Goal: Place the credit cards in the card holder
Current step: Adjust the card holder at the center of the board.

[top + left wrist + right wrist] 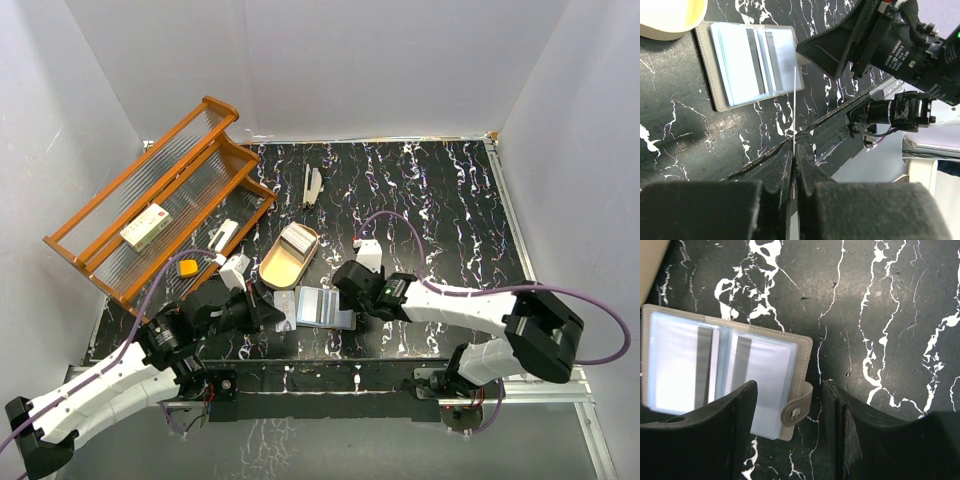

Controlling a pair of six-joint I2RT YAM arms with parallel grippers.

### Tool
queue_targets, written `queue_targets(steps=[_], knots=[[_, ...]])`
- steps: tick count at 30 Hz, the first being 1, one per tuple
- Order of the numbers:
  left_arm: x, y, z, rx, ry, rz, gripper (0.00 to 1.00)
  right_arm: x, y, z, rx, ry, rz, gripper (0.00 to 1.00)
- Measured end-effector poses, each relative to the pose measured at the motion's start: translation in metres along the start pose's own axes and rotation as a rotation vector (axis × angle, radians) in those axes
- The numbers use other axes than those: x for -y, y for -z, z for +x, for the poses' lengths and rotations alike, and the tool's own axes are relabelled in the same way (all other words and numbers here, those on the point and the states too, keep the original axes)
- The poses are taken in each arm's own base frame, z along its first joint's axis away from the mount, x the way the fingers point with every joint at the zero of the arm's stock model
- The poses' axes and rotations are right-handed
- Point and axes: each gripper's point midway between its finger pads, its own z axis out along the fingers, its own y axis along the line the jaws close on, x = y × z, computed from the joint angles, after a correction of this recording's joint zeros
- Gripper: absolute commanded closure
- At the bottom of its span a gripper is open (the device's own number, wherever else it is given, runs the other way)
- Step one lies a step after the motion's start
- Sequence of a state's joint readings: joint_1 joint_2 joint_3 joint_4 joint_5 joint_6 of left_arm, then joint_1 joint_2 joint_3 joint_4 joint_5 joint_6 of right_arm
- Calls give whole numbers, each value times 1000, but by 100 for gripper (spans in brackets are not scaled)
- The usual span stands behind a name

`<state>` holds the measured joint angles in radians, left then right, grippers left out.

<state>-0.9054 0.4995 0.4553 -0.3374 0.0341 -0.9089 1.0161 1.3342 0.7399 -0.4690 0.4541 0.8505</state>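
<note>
The left gripper has its jaws pinched narrow on 1 credit card. The card juts edge-on straight ahead of the tips. Its far end lines up with the near border of the card holder, and I cannot tell whether they touch. The holder lies open on the surface, sleeves up, ahead of the left jaws. The right gripper has its jaws spread wide, straddling the holder's snap strap with no contact that shows.

I see 4 likely ways this could fail:
- Nothing appears to pin the holder, so a push from the card could slide it away instead of entering a sleeve.
- The sleeve mouths lie flat, so the card may skate over the top.
- The card is held only at its tail, so it could flex or swivel between the jaws.
- The 2 grippers sit near each other, so a careless advance risks a knock.
</note>
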Motion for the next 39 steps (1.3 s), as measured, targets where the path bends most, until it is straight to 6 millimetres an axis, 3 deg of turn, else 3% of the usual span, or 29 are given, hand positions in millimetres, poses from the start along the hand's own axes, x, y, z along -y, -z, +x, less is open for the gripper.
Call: queue_targets(steps=[9, 15, 23, 29, 39], knots=[[-7, -6, 11, -40, 19, -14, 99, 8, -27, 4, -58, 53, 21, 47], [-12, -10, 17, -73, 25, -38, 99, -4, -38, 9, -98, 92, -82, 48], [-10, -16, 23, -111, 56, -40, 99, -30, -34, 15, -124, 187, -259, 52], [-14, -27, 34, -153, 96, -46, 99, -37, -28, 17, -135, 195, -311, 53], [-20, -44, 46, -212, 118, -66, 98, -22, -7, 8, -122, 121, -253, 51]])
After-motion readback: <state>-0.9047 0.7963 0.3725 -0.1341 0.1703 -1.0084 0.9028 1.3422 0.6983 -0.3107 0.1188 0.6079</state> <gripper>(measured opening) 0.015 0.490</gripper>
